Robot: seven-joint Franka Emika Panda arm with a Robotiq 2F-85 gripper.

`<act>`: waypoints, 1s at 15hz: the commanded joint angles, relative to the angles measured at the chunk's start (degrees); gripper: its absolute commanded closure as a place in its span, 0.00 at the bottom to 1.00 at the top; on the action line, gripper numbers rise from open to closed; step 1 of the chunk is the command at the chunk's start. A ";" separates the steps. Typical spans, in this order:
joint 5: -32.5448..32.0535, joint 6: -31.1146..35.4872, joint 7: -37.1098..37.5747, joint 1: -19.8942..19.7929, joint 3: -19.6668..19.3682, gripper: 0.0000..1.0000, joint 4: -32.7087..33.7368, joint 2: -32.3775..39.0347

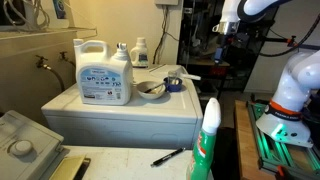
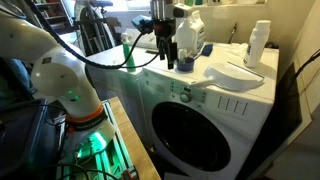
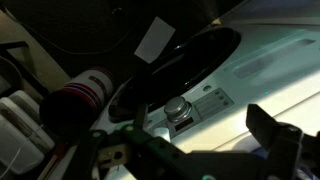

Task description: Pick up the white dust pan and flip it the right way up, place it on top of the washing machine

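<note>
A laundry corner is shown, with a front-loading washing machine (image 2: 205,86) set against a pale wall and its flat top crowded with bottles. The fingers (image 3: 276,136) are seen spread wide in the wrist view, with nothing held between them. Beyond them the machine's control knob (image 3: 178,106) and dark door (image 3: 195,55) are framed. In an exterior view the gripper (image 2: 171,61) is hung over the near left corner of the top, just in front of the detergent jug (image 2: 190,30). The white dust pan (image 2: 238,72) is found further right on the same top, well apart from the gripper and near a white bottle (image 2: 260,45). It is judged to be light, stiff, smooth plastic, likely to slide if nudged and too broad to be spanned across the scoop. A hold is best taken on a thin edge or on the short handle, whose direction cannot be made out clearly, so that the pan can be turned over.
</note>
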 commanded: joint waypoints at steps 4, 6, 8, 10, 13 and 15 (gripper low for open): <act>0.01 -0.13 -0.02 -0.01 0.01 0.00 0.09 0.02; -0.67 2.44 1.15 -0.61 0.36 0.00 0.15 2.52; -1.61 7.67 1.79 -1.22 0.40 0.00 0.06 6.11; -2.88 12.78 2.23 -1.86 0.57 0.00 0.13 9.76; -4.16 18.88 3.87 -2.49 1.11 0.16 1.21 16.23; -4.57 22.83 5.14 -2.66 1.32 0.24 1.95 20.26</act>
